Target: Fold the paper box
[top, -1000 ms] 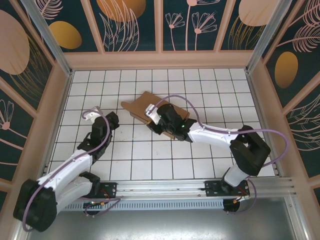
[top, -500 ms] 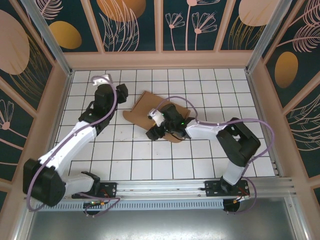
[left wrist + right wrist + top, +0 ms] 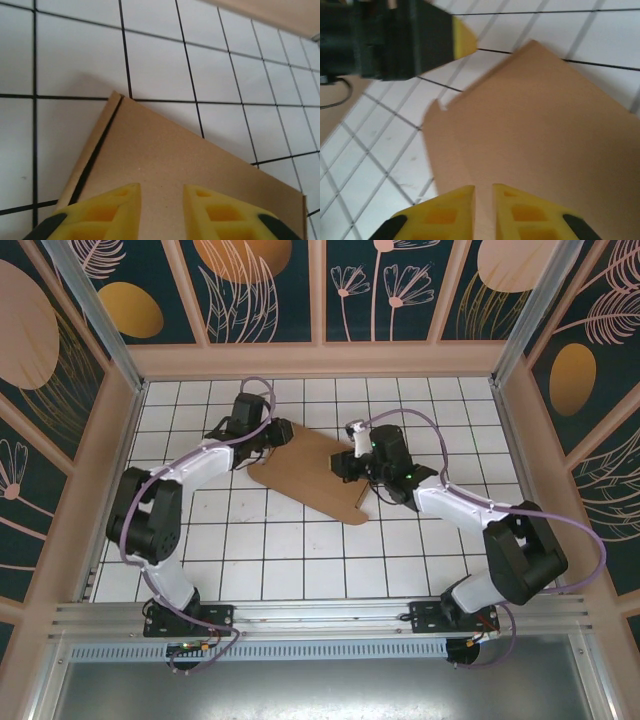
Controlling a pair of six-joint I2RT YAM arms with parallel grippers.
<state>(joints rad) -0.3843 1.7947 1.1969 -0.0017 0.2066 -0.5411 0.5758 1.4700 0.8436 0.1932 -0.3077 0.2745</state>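
The paper box [image 3: 312,475] is a flat brown cardboard sheet lying on the white tiled floor, mid-table. My left gripper [image 3: 273,432] is over its far left corner; in the left wrist view its yellow fingers [image 3: 120,200] stand a little apart above the cardboard [image 3: 175,150], clamping nothing. My right gripper [image 3: 352,463] is over the sheet, in from its right edge. Its fingers [image 3: 512,200] are almost together over the brown face [image 3: 535,115], with no cardboard between them. The left gripper [image 3: 464,40] shows across the sheet in the right wrist view.
Low tan walls [image 3: 320,360] ring the tiled floor [image 3: 250,550] on three sides. An aluminium rail [image 3: 320,615] with both arm bases runs along the near edge. Open tiles lie in front of the box and to either side.
The left arm swung from left of the box to its far left corner. The right gripper moved a little farther away and to the right, still over the box. Both jaws narrowed. The box lies flatter.
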